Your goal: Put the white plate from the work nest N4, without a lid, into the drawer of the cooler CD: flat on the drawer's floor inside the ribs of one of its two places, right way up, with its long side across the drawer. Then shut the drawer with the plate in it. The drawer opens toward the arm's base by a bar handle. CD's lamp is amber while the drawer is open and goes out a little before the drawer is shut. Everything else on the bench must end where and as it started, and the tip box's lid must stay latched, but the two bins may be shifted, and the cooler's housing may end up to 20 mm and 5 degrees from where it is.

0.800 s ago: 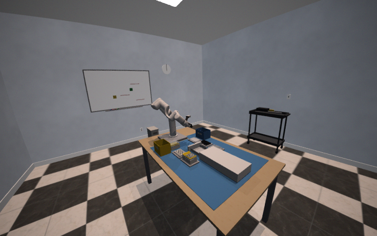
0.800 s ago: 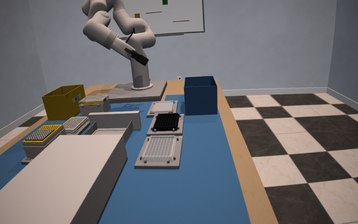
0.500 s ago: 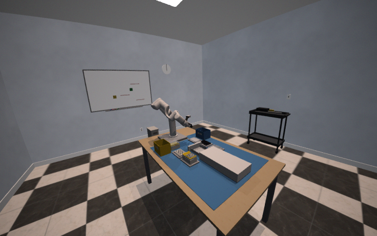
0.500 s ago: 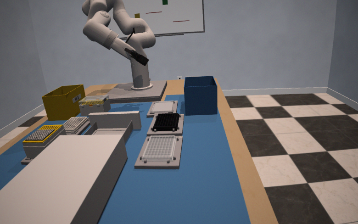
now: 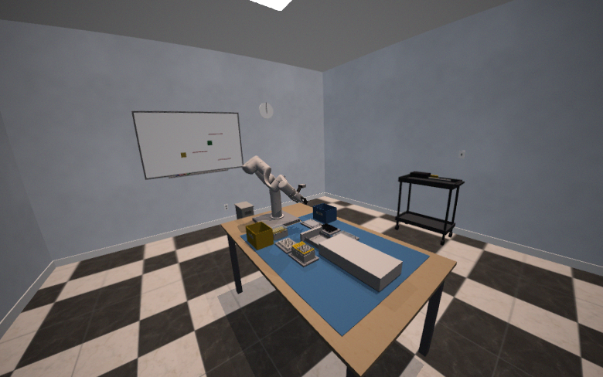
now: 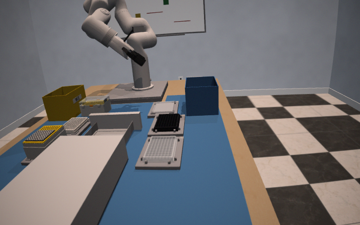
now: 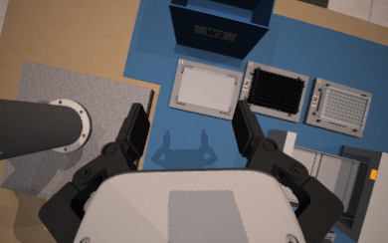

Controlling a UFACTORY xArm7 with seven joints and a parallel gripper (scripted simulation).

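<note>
High above the mat, my gripper (image 7: 190,112) hangs fully open, holding nothing. White plate (image 7: 206,89) sits in its nest at upper centre; drawer (image 6: 111,132) already open, everything else remains.

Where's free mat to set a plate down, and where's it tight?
Free: mat right of the three nests, up to the bench edge; also the mat strip between the white plate and the arm's base plate. Tight: left side, between the cooler, tip boxes and yellow bin.
</note>
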